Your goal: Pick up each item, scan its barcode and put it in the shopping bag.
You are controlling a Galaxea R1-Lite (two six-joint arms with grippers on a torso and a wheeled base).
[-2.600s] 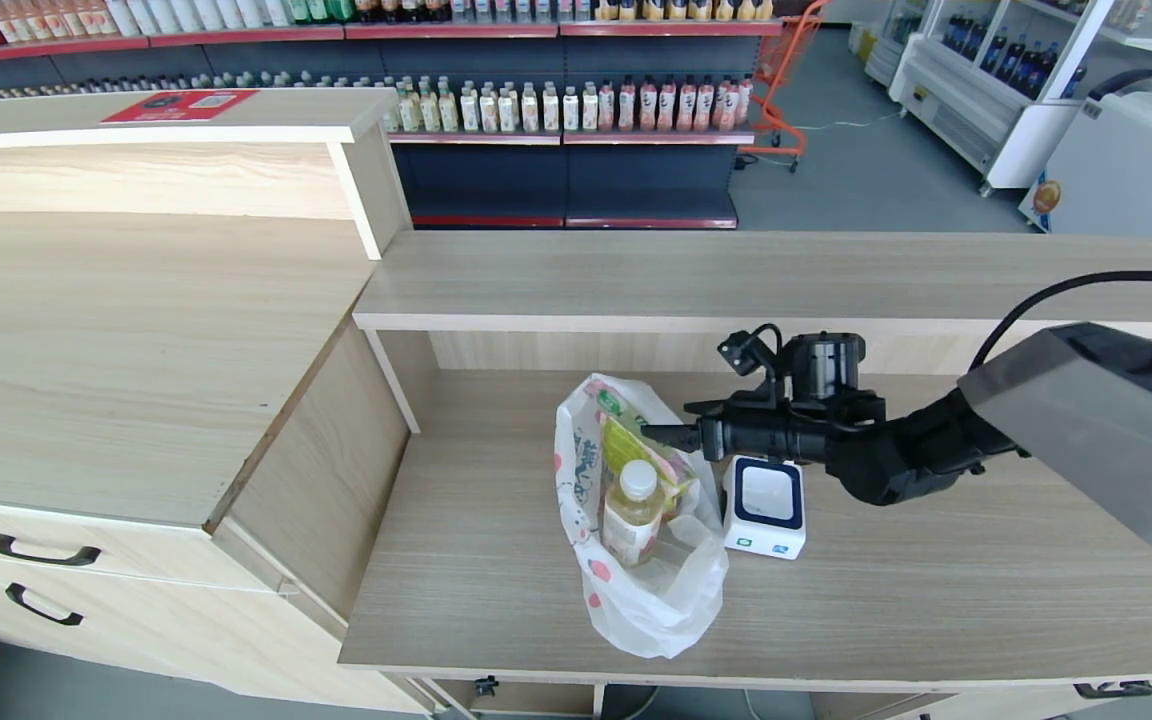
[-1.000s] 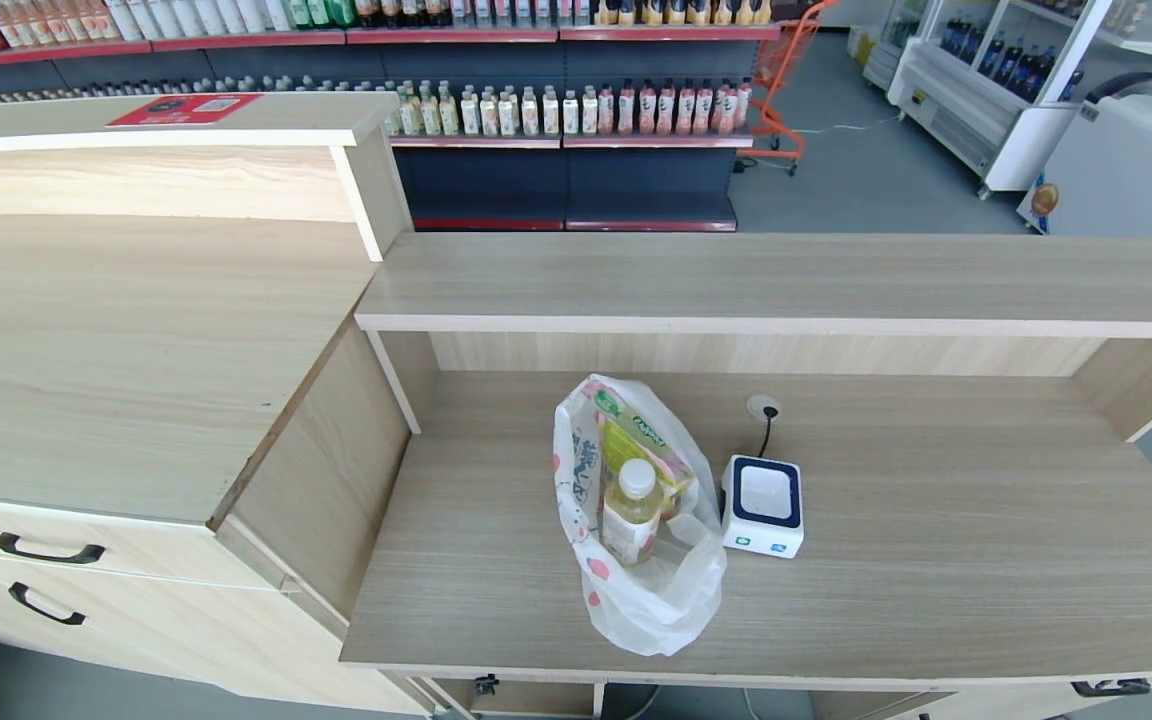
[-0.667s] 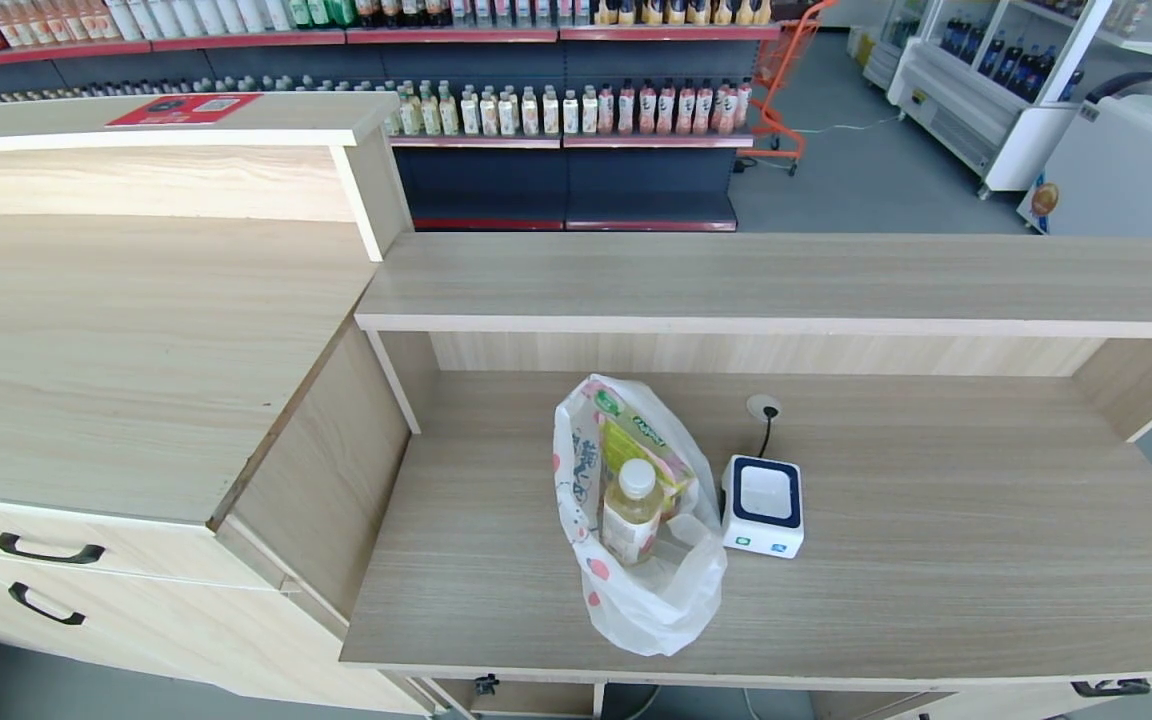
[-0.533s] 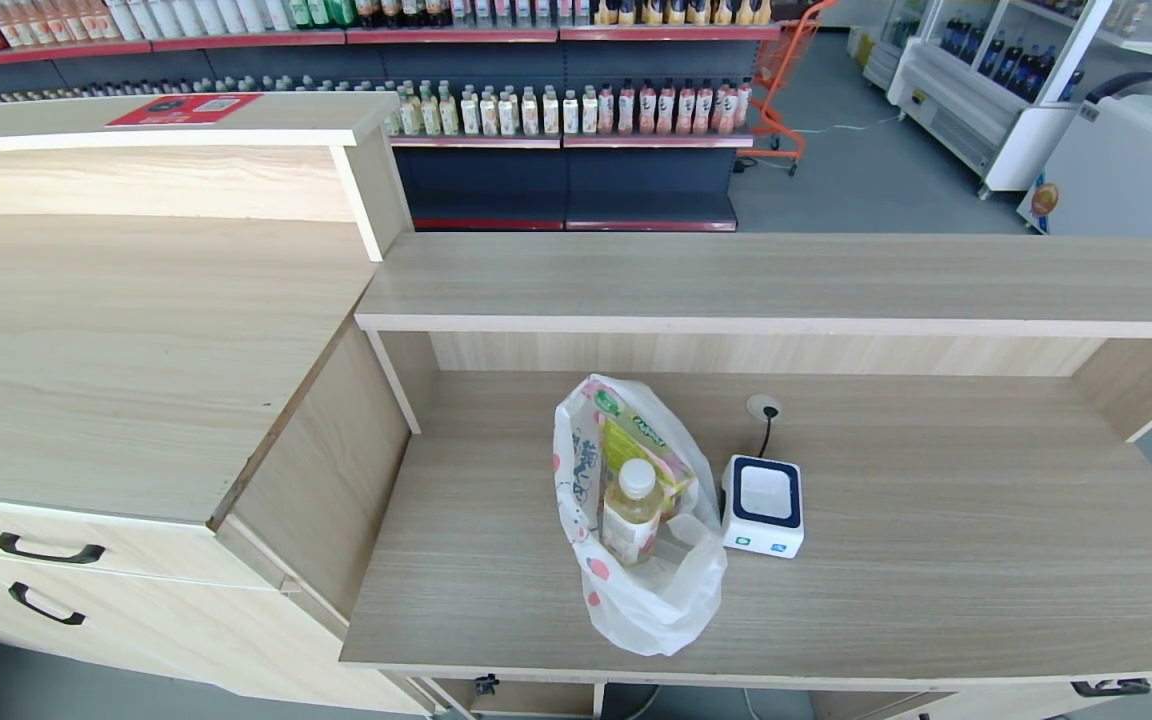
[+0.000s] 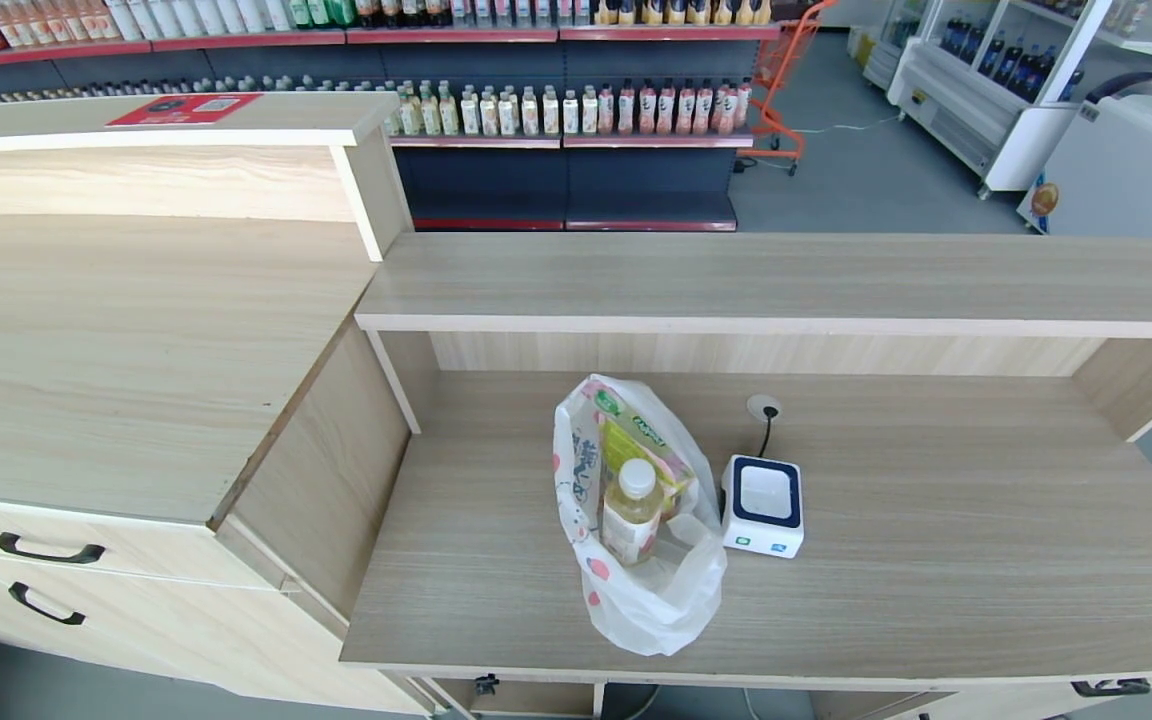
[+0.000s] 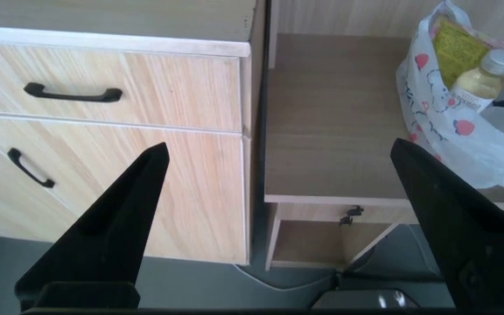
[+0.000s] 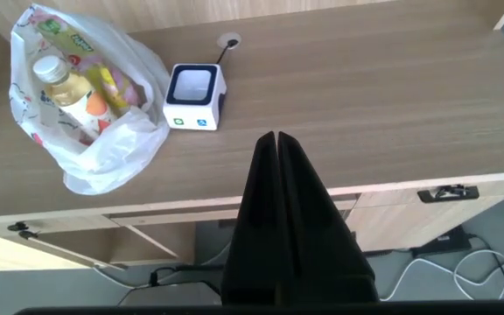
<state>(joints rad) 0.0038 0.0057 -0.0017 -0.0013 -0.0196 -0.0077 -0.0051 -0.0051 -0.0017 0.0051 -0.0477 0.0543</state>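
Bag (image 7: 112, 159) apart from right tool (image 7: 276, 137) (closed)

Bag (image 5: 636, 610): translucent white, scattered pink-red spots. Bottle (image 5: 632, 515): pale yellow liquid, white cap, white label with an orange patch. Packet (image 5: 636, 440): yellow-green. Scanner (image 5: 764, 505): white body, dark blue frame round a pale window. Counter (image 5: 936, 560): grey-brown wood grain. Drawer handles (image 5: 44, 551): black.

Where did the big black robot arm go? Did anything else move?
The right gripper pulled back from above the shopping bag and scanner; it is shut, holding nothing. The bag, bottle, snack packet and scanner stayed put.
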